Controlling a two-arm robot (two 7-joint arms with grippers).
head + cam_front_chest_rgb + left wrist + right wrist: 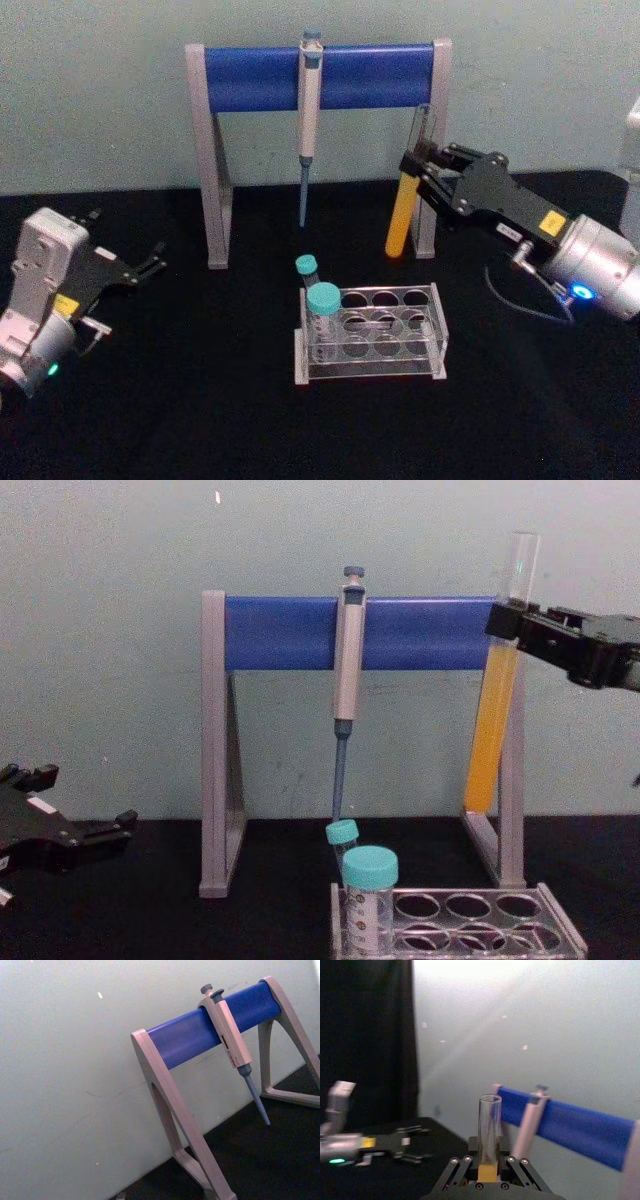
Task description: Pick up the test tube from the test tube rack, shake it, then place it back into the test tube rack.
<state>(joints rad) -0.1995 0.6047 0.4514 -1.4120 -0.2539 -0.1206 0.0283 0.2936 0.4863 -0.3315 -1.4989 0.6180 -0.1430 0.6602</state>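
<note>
1. At the far left, the left claw (pixel 128 238) sits low over the black tabletop (pixel 200 420). Its fingers are spread apart and hold nothing.
2. Toward the middle stands the tall grey-and-blue pipette stand (pixel 215 150), with a grey pipette (pixel 310 95) hanging from its blue bar.
3. In front of the stand, the low clear plastic test tube rack (pixel 390 371) rests on the tabletop. Two short teal-capped tubes (pixel 322 302) stand in its left-end holes.
4. The long thin clear glass test tube (pixel 402 215), with orange-yellow liquid in it, hangs nearly upright in the air. It is behind the rack's right end and in line with the stand's right leg, its bottom low over the tabletop.
5. The right claw (pixel 425 165) reaches in from the right. It is closed on the test tube about where the liquid ends, and the tube's open mouth rises above the fingers (pixel 520 1170).
</note>
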